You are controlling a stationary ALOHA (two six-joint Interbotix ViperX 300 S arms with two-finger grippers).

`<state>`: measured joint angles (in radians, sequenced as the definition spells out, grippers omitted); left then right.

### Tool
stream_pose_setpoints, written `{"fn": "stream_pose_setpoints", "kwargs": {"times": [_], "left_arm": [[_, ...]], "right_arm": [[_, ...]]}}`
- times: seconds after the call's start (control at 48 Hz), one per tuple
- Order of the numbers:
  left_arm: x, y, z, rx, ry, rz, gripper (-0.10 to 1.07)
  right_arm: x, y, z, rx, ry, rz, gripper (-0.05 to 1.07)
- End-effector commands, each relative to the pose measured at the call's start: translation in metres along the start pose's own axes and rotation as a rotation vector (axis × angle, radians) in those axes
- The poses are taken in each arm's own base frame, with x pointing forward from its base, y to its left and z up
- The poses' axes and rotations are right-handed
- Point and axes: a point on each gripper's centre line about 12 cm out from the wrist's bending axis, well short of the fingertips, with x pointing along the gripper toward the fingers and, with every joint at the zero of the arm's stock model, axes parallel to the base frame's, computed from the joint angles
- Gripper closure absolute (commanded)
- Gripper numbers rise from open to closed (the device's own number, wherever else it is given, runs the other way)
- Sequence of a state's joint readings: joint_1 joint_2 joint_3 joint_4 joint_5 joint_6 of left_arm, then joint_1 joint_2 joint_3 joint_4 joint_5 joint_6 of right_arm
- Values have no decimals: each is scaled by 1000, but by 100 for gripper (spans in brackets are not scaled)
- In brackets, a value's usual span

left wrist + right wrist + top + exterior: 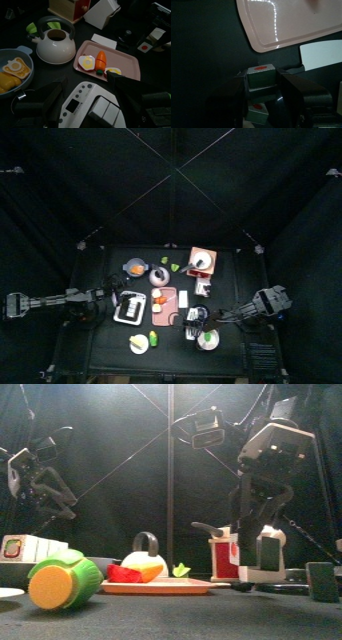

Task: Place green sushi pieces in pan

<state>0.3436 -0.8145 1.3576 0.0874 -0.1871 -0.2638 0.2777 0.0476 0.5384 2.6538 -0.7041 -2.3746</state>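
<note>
Black right tool (264, 107) open, straddling a red-dotted box (260, 77) just beside the pink tray (288, 22). Left tool (87, 100) open above a white appliance (93, 107).

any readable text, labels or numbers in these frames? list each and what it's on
None can be read.
White device under the left gripper: small marks on its face, too blurred to read.
Small box by the right gripper: a plain red dot on top, no lettering.
Red and white carton: print too small to read.
Pink tray: no text.
</note>
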Motion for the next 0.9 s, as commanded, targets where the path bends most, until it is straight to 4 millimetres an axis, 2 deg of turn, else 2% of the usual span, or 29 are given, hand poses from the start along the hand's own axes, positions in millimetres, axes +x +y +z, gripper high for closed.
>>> {"fn": "stream_pose_setpoints", "kwargs": {"times": [0.0,0.146,0.292,0.396,0.542,0.688,0.792,0.875], "left_arm": [[1,-1,6,-4,-20,-1,2],[1,-1,7,-1,-22,-1,2],[1,-1,6,1,-20,-1,2],[1,-1,6,-1,-20,-1,2],[1,-1,6,-1,-20,-1,2],[1,-1,6,-4,-20,-1,2],[1,0,5,-5,-19,-1,2],[1,0,5,-5,-19,-1,2]], "right_arm": [[-12,-4,15,28,-50,13,39],[-31,-23,29,71,-112,9,39],[-58,-64,41,134,-207,-34,39],[-83,-108,50,220,-294,-95,39],[-104,-176,49,372,-361,-213,39],[-109,-238,37,506,-362,-331,39],[-105,-271,27,570,-343,-401,39],[-100,-290,21,595,-330,-440,39]]}}
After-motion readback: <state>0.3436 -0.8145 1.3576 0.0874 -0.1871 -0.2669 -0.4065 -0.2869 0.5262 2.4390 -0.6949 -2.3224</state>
